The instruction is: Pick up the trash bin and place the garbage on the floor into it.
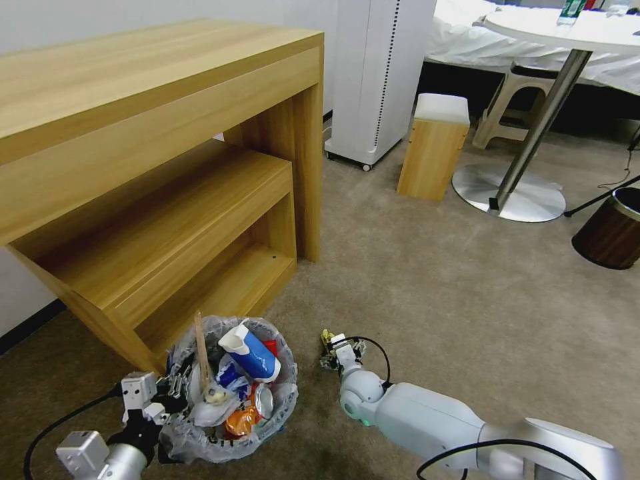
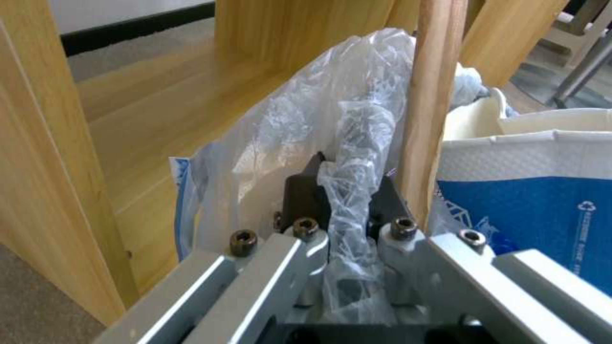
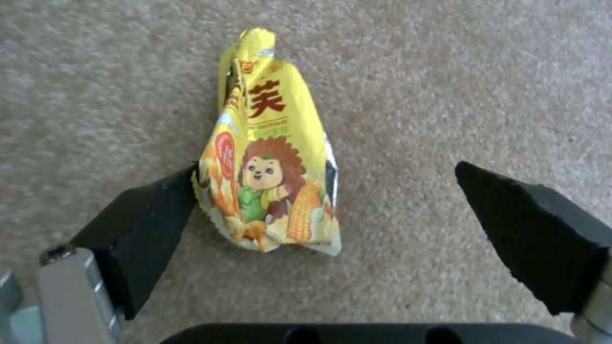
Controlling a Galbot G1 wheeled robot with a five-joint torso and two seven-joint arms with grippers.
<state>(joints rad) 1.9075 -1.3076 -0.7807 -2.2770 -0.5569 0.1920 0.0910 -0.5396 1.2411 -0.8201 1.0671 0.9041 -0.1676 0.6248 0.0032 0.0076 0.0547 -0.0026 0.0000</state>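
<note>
The trash bin [image 1: 200, 437], lined with a translucent bag, is at the lower left beside the wooden shelf. Inside it sit a blue-white carton [image 1: 252, 351], a wooden stick [image 1: 201, 350] and a crushed orange can [image 1: 241, 420]. My left gripper [image 1: 175, 387] is shut on the bin's rim and the bag [image 2: 347, 157], next to the stick [image 2: 433, 119] and the carton [image 2: 529, 200]. My right gripper [image 1: 333, 351] is low over the beige floor [image 1: 433, 293]. It stands open [image 3: 326, 169] around a yellow snack wrapper [image 3: 267, 167], which touches one fingertip [image 3: 159, 210].
A wooden desk with a lower shelf [image 1: 167, 200] stands close behind the bin. Farther off are a white appliance [image 1: 380, 73], a small wooden stool [image 1: 433, 147], a round table's metal base [image 1: 510, 193] and a brown cylindrical bin [image 1: 610, 230]. Open carpet lies to the right.
</note>
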